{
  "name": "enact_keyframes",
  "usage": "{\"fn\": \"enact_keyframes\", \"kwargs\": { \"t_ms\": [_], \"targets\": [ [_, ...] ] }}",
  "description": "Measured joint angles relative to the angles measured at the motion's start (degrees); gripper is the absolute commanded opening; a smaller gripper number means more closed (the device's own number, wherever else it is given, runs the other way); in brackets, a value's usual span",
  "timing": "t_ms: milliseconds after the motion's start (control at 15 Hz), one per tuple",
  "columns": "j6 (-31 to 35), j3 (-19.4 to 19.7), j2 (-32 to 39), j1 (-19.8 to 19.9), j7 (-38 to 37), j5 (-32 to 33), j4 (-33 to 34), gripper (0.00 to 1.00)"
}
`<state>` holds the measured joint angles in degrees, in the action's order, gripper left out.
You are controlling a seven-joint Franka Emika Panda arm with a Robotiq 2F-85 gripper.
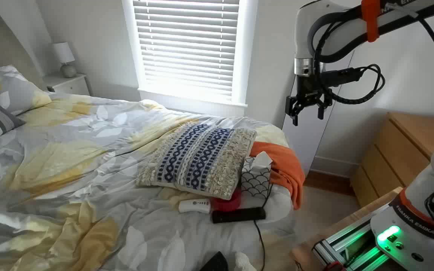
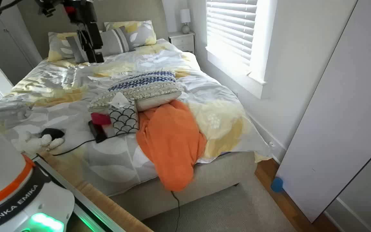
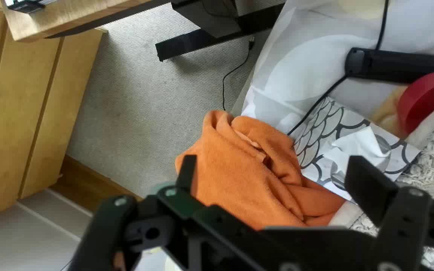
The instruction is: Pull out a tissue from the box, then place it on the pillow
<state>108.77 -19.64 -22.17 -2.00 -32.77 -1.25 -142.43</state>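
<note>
The tissue (image 1: pixel 263 160) is white and crumpled and sticks up out of the top of the tissue box (image 1: pixel 255 182), which has a grey scale pattern. Tissue (image 2: pixel 120 100) and box (image 2: pixel 123 119) show in both exterior views, and the tissue also shows in the wrist view (image 3: pixel 362 148). The pillow (image 1: pixel 198 162), with navy-and-white bands and cream edges, lies on the bed beside the box; it also shows in an exterior view (image 2: pixel 147 86). My gripper (image 1: pixel 308 119) is open and empty, high above the bed's end. In the wrist view its fingers (image 3: pixel 271 165) are wide apart.
An orange cloth (image 2: pixel 172 141) hangs over the bed's end against the box. A red object (image 1: pixel 227 203), a black power strip (image 1: pixel 239 215) with a cord and a white remote (image 1: pixel 194 206) lie near the box. A wooden dresser (image 1: pixel 394 162) stands beyond the bed.
</note>
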Motion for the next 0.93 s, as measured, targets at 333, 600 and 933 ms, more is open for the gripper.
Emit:
{"fn": "enact_keyframes", "kwargs": {
  "t_ms": [333, 600, 933],
  "targets": [
    [0.0, 0.0, 0.0, 0.0, 0.0, 0.0, 0.0, 1.00],
    [0.0, 0.2, 0.0, -0.1, 0.0, 0.0, 0.0, 1.00],
    [9.0, 1.2, 2.5, -2.7, 0.6, -3.7, -1.2, 1.00]
  ]
}}
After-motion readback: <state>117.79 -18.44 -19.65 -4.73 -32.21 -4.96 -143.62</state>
